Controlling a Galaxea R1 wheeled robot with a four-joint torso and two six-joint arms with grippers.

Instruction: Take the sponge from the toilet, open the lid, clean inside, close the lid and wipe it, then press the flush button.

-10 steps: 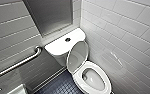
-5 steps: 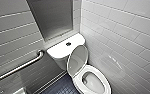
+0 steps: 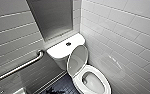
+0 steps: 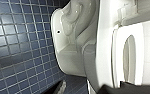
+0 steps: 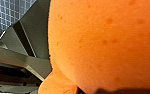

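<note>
Tiled wall [image 3: 121, 37], lid [image 3: 77, 60] upright

Blue tiled floor [image 4: 16, 50] under white toilet [image 4: 73, 50]

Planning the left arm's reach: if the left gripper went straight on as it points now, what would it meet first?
Probably the toilet, on the outer side of its bowl, which sits centred in the left wrist view, with blue floor tiles beside it. Depth is unclear.
</note>
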